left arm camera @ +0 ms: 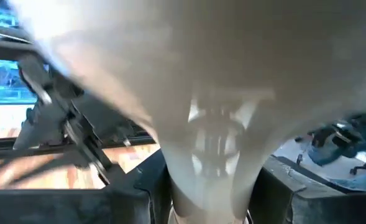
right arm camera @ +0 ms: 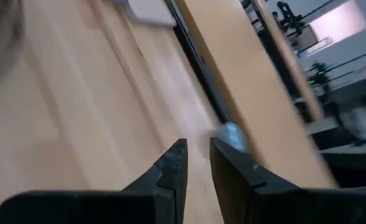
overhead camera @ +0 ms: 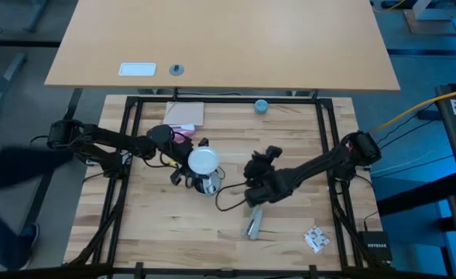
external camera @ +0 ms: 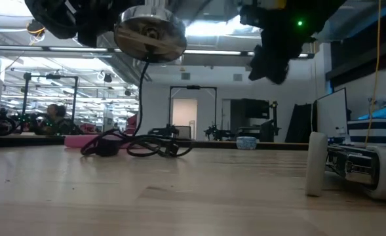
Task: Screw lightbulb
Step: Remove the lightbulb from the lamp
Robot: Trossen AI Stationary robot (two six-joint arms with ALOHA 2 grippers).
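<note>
Left gripper (overhead camera: 193,172) clamped on the lightbulb (overhead camera: 204,160), fingers pinching its tapering neck (the left wrist view shows the frosted cone filling the frame above the jaws). Bulb and gripper are raised off the table (overhead camera: 158,225); a shiny round metal base (external camera: 150,34) with a trailing black cable (external camera: 137,145) hangs directly beneath them in the low view. Right gripper (right arm camera: 196,163) hangs off to the bulb's far side, fingers nearly together with a thin gap, holding nothing. Probable risks: the smooth, conical neck could slide within the pinch under torque; a tilted bulb could cross-thread; the loose cable could drag the base. The bulb is matte white and globe-shaped; the tabletop is pale wood.
</note>
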